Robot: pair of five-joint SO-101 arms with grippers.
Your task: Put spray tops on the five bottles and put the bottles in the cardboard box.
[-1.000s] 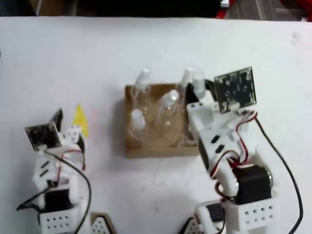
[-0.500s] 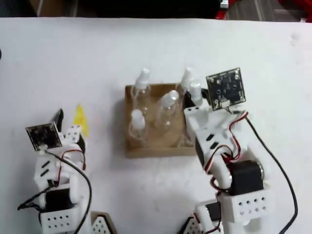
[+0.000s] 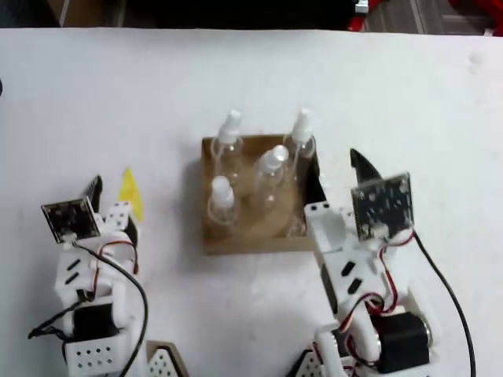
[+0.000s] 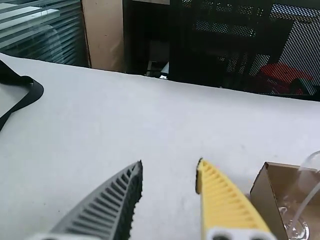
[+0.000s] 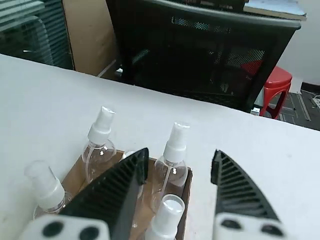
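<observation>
The cardboard box point(image 3: 251, 242) sits mid-table with several clear bottles standing in it, each with a white spray top, such as the back-left bottle point(image 3: 229, 145) and the back-right bottle point(image 3: 301, 140). My right gripper point(image 3: 346, 179) hangs open and empty just right of the box, nearer the table's front. In the right wrist view, its fingers point(image 5: 117, 192) frame the capped bottles point(image 5: 174, 152) and the box point(image 5: 75, 172) from above. My left gripper point(image 3: 111, 187) rests open and empty left of the box, with a box corner point(image 4: 272, 197) beside its yellow finger point(image 4: 222, 205).
White tabletop point(image 3: 118, 94) stretches all around the box. A black cable loop point(image 4: 20, 95) lies far left on the table. Beyond the far edge stand a black mesh chair point(image 5: 210, 55) and a red stool point(image 5: 275, 82).
The right gripper let go of the bottle at the box's front-right corner and drew back toward the table's front. The left arm stayed put.
</observation>
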